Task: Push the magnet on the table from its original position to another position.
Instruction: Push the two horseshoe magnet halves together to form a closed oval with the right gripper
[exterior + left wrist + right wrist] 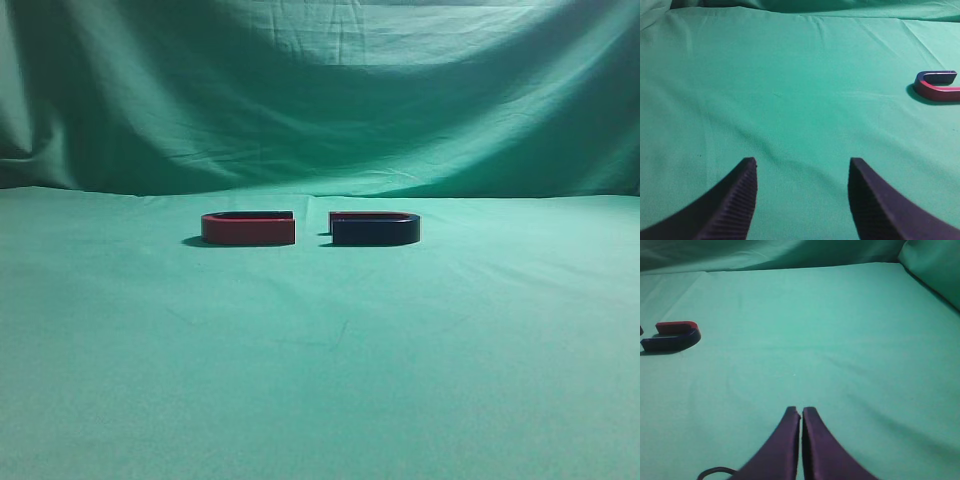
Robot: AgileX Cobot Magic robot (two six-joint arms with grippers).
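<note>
Two U-shaped magnets lie on the green cloth. In the exterior view the left magnet [248,229] shows its red side and the right magnet [375,229] its dark blue side; their open ends face each other with a small gap. The left wrist view shows the left magnet [937,85] far to the right of my left gripper [802,167], which is open and empty. The right wrist view shows the right magnet [671,336] far to the left of my right gripper [801,411], which is shut and empty. Neither gripper shows in the exterior view.
The green cloth [320,350] covers the table and rises as a backdrop [320,100] behind the magnets. A raised fold of cloth [935,267] sits at the right edge of the right wrist view.
</note>
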